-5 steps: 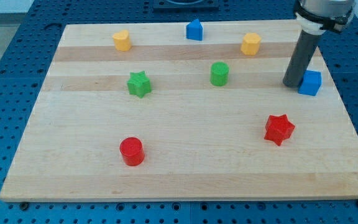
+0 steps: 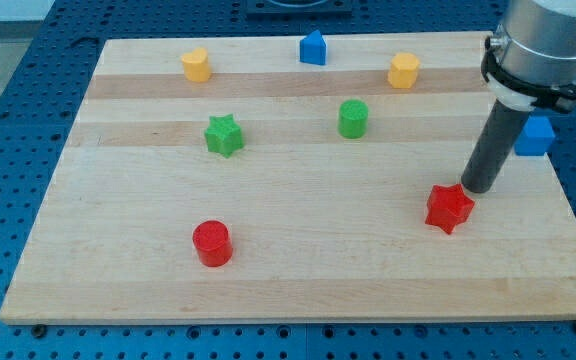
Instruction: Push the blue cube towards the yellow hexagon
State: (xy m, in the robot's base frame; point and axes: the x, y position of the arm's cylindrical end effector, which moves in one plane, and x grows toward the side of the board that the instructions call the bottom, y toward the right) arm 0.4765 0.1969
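My tip [image 2: 476, 189], the lower end of a straight dark rod with no pincer on it and so nothing to open, close or grasp, rests on the pale wooden board [image 2: 288, 270] just above and right of the red plastic star [image 2: 449, 208], very near its upper edge; whether they touch I cannot tell. The blue plastic cube [image 2: 535, 135] lies up and to the right of my tip, at the board's right edge, its left side hidden behind the rod and the arm's grey collar. The yellow plastic hexagon [image 2: 403, 71] sits up and left of my tip, well apart from the cube. Further left of my tip lie a green cylinder [image 2: 353, 118], a green star [image 2: 224, 134], a yellow block [image 2: 196, 64] of unclear shape, a blue house-shaped block [image 2: 313, 47], and, lower left, a red cylinder [image 2: 211, 243].
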